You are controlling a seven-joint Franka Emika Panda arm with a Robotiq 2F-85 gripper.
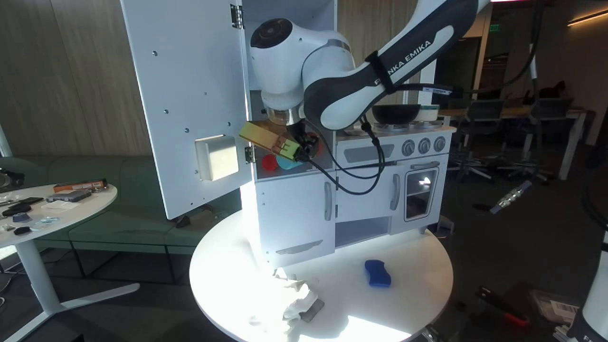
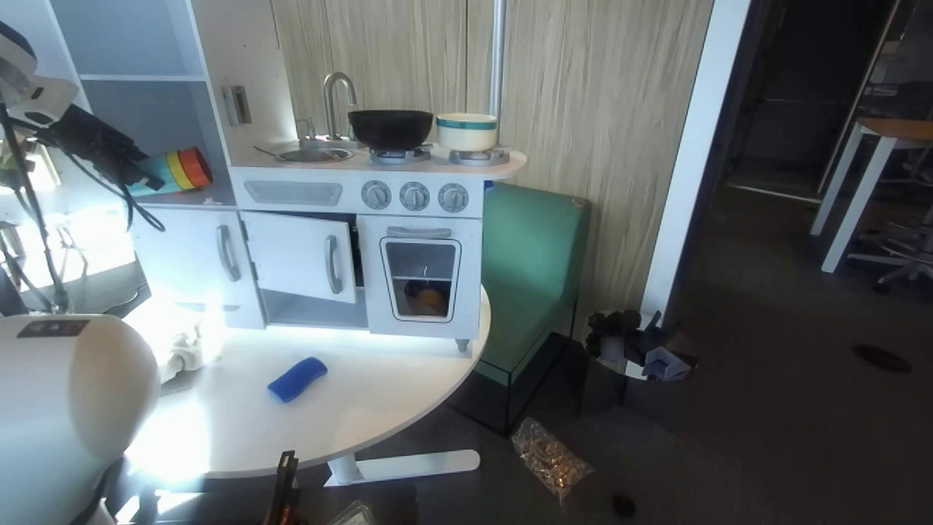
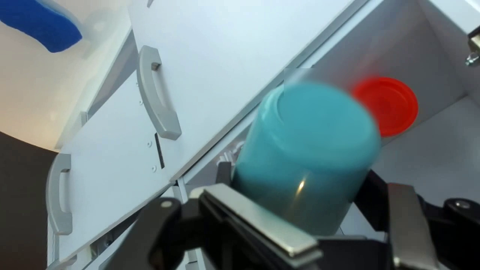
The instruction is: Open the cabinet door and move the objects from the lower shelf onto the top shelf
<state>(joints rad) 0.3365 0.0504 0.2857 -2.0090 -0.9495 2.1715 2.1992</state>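
Observation:
The tall cabinet's door (image 1: 190, 95) stands wide open. The teal cup (image 3: 311, 150) is between my gripper's fingers (image 3: 296, 180) in the wrist view, with a finger against each side. In an exterior view the teal cup (image 2: 151, 175) lies tilted in the lower compartment, with yellow and orange-red bands at its far end. Whether it touches the shelf floor I cannot tell. A red round object (image 3: 388, 107) sits deeper on the lower shelf; it also shows in an exterior view (image 1: 270, 163). The upper shelf board (image 2: 142, 77) is above my gripper (image 2: 146, 173).
A small white item (image 3: 232, 152) is on the lower shelf. Cables (image 1: 361, 190) loop below my wrist. A blue sponge-like piece (image 1: 378, 273) and a white cloth (image 1: 299, 299) lie on the round table. A black pan (image 2: 390, 130) and white pot (image 2: 466, 133) stand on the stove.

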